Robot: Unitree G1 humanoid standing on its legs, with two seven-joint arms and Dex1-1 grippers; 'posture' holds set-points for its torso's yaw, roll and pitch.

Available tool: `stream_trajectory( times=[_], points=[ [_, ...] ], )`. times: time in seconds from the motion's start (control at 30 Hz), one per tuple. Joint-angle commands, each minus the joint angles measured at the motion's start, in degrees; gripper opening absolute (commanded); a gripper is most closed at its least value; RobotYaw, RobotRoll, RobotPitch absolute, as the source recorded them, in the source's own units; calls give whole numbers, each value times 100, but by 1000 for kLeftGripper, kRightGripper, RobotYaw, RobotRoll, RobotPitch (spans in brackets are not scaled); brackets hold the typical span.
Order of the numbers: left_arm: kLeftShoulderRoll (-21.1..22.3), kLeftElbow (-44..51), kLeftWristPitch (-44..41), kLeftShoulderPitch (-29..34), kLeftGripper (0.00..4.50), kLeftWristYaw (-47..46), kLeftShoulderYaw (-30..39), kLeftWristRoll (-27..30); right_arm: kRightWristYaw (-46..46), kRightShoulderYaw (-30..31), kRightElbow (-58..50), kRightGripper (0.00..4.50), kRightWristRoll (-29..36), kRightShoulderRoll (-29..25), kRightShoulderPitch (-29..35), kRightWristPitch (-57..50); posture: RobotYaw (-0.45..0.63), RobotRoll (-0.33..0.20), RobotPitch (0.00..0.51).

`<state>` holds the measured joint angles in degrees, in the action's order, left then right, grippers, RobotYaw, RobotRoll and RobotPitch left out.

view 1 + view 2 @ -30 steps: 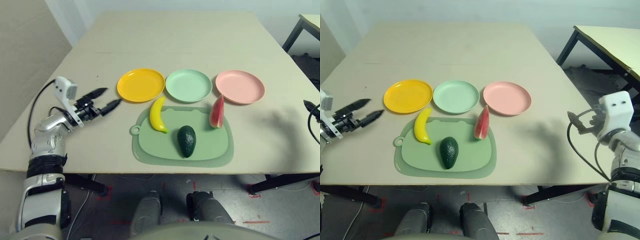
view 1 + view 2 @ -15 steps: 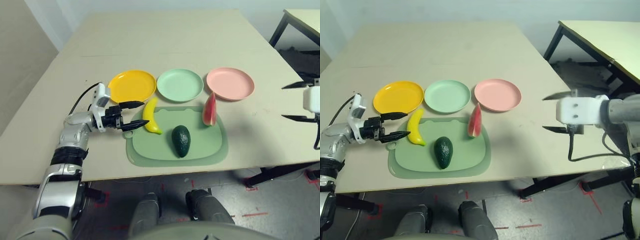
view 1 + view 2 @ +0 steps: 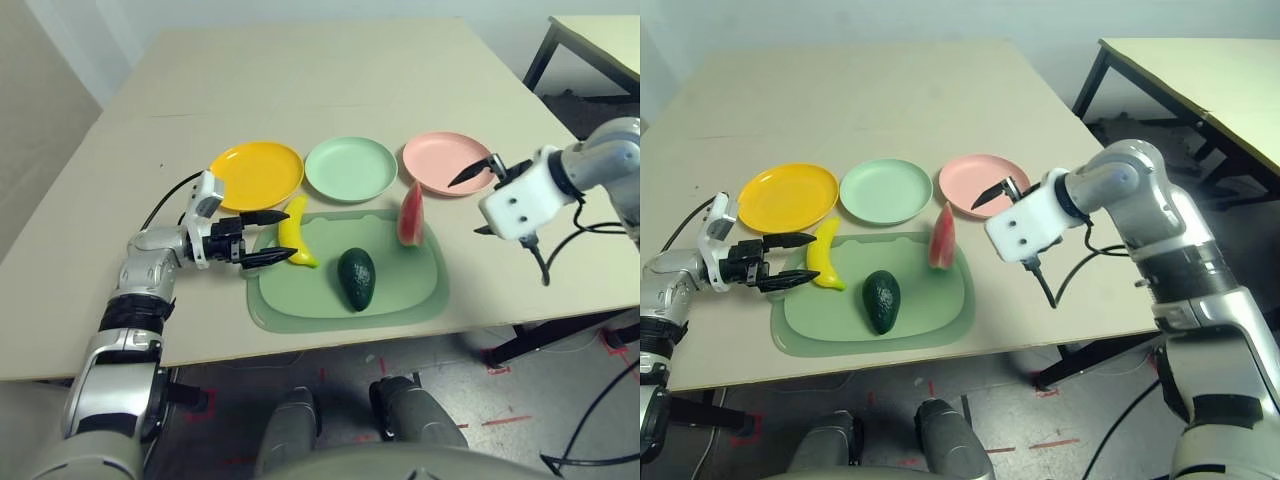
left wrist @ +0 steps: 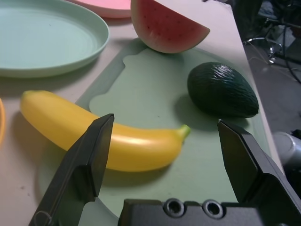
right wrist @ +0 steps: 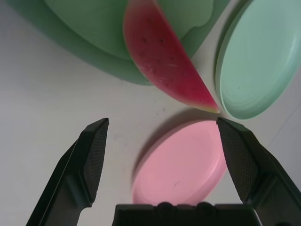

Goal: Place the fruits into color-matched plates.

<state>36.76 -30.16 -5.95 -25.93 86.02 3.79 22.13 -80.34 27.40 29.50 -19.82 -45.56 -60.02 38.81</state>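
**Beige counter, all three fruits unpicked, both arms closing in**

Beige counter [image 3: 330, 90] carries everything. Green mat [image 3: 400, 298] sits near-centre as the staging spot. Three plates in a row just beyond it, left to right: yellow plate [image 3: 256, 175], mint plate [image 3: 350, 168], pink plate [image 3: 448, 162], all empty. Each fruit lies roughly below its matching plate, so the hauls are short.

Watermelon wedge [image 3: 409, 214] stands on its rind at the mat's far right corner. Avocado [image 3: 355, 279] lies mid-mat. Banana [image 3: 293, 232] lies on the mat's left edge, far tip just off it.

Left gripper [image 3: 270, 236] is low and level, pointing right, jaws wide apart and bracketing the banana's near end, not touching. Right gripper [image 3: 482, 180] hangs over the pink plate's near right rim, tilted down toward the watermelon, jaws wide apart, empty.

Versus a second ago: left gripper came in from well left of the plates; right arm swung in from the counter's far right edge. Fruits and plates unmoved.
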Motion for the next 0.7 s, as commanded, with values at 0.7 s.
stream_trajectory(
  times=[0.7],
  points=[
    [418, 1198, -194, 967, 4472, -727, 471, 215, 488, 1414, 2930, 4500, -1288, 1672, -1423, 2306, 44, 0, 139]
  ],
)
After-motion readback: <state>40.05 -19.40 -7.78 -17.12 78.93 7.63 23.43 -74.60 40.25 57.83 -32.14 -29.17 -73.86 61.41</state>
